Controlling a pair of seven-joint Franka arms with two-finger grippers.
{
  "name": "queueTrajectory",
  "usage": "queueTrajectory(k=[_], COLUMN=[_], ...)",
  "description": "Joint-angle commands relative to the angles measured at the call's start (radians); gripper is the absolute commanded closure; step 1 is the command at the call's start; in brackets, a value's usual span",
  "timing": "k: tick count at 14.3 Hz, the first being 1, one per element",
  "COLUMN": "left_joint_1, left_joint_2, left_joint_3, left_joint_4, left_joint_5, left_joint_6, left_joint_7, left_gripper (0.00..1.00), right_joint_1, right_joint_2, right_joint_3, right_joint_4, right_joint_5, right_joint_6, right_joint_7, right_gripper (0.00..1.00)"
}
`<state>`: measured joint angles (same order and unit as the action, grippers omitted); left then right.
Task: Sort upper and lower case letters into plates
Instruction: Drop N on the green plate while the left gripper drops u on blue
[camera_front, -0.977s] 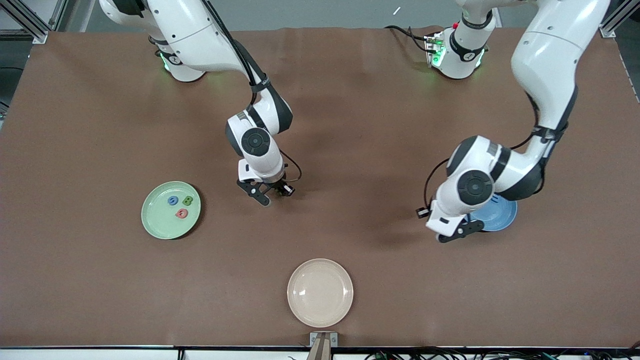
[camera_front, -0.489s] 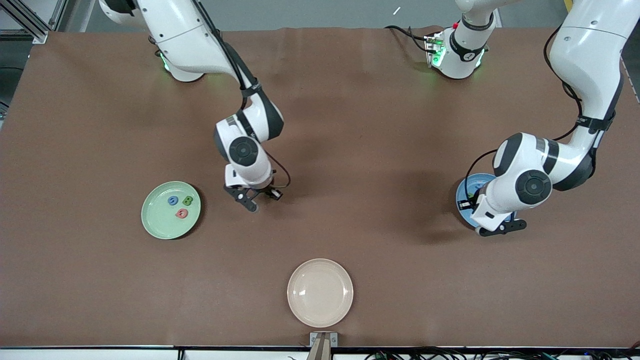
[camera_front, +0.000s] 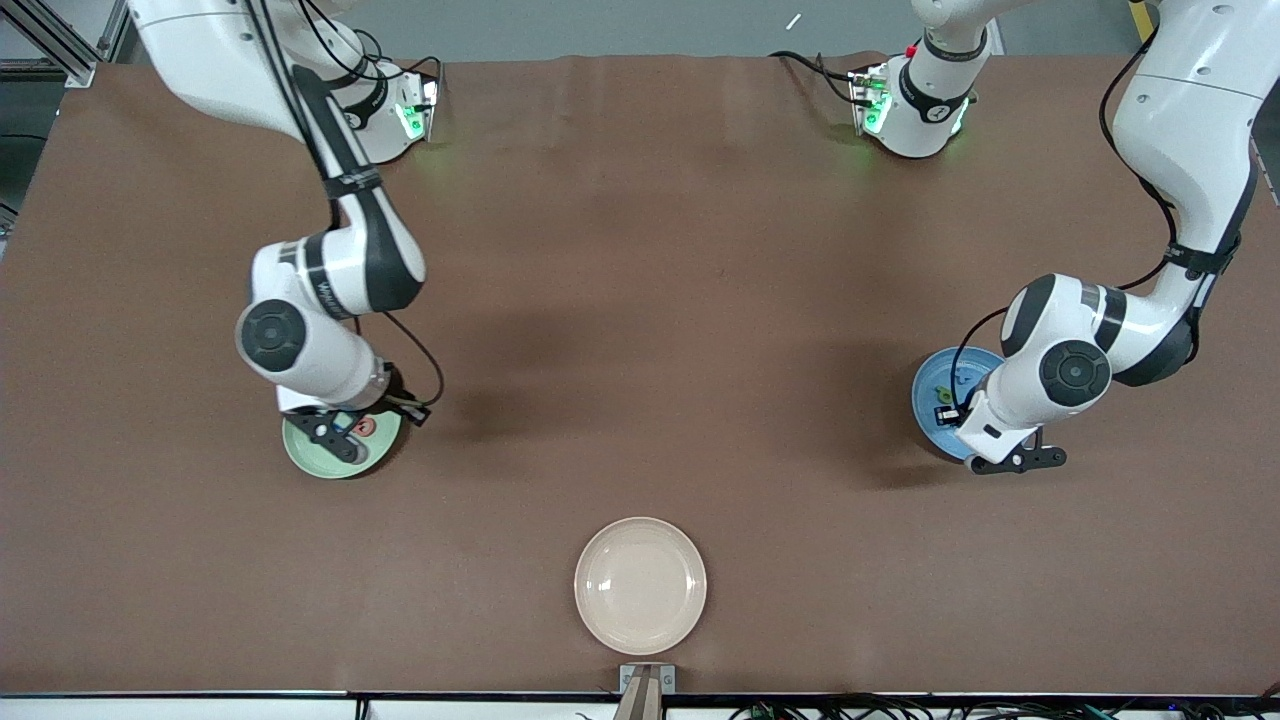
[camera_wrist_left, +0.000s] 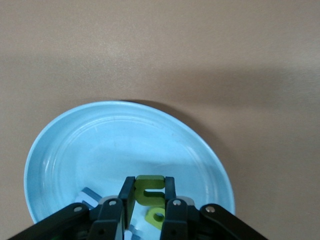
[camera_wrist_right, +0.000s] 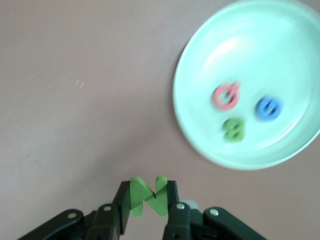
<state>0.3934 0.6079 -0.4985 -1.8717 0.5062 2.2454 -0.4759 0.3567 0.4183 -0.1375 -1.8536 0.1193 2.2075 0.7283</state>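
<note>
Brown table: left fingers grip olive letter; right fingers grip green N.

Table covering: brown, matt, looks like cloth or paper sheet, faint creases toward the bases. Blue plate: smooth, semi-gloss, plastic-looking, soft highlights on the inner wall. Pale green plate: same smooth, lightly glossy finish. Cream-beige plate: glossy, a small bright highlight or two. Green letters and: matt, foam-like. Arm shells: glossy white plastic; gripper fingers: matt black.
</note>
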Motion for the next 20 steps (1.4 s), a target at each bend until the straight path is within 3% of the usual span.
queueTrajectory(k=[1,8,14,15,16,17,18,20], left_joint_1=[0.021,0.035,0.041,0.042,0.048,0.054,0.055,0.055], left_joint_2=[0.012,0.029,0.039,0.036,0.03,0.024,0.009,-0.025], left_joint_3=[-0.008,-0.005,-0.006,-0.006,-0.006,-0.012,-0.014,-0.017], left_joint_4=[-0.004,-0.006,-0.001,0.0,0.002,0.003,0.005,0.005], left_joint_5=[0.02,0.031,0.064,0.064,0.064,0.064,0.058,0.045], left_joint_6=[0.028,0.033,0.033,0.033,0.031,0.028,0.02,-0.004], left_joint_7=[0.034,0.062,0.063,0.065,0.066,0.074,0.091,0.099], left_gripper=[0.87,0.86,0.79,0.6,0.29,0.1,0.04,0.01], right_joint_1=[-0.08,-0.249,-0.272,-0.28,-0.283,-0.285,-0.285,-0.285], right_joint_2=[-0.029,0.0,0.089,0.091,0.096,0.105,0.109,0.119], right_joint_3=[0.018,0.018,0.018,0.019,0.019,0.019,0.019,0.019], right_joint_4=[-0.041,-0.064,-0.085,-0.085,-0.082,-0.078,-0.073,-0.068], right_joint_5=[0.0,-0.024,-0.029,-0.029,-0.029,-0.029,-0.029,-0.03], right_joint_6=[0.015,0.11,0.259,0.273,0.285,0.291,0.294,0.304], right_joint_7=[-0.108,-0.309,-0.331,-0.331,-0.331,-0.331,-0.331,-0.331], right_gripper=[1.0,1.0,1.0,1.0,1.0,1.0,1.0,1.0])
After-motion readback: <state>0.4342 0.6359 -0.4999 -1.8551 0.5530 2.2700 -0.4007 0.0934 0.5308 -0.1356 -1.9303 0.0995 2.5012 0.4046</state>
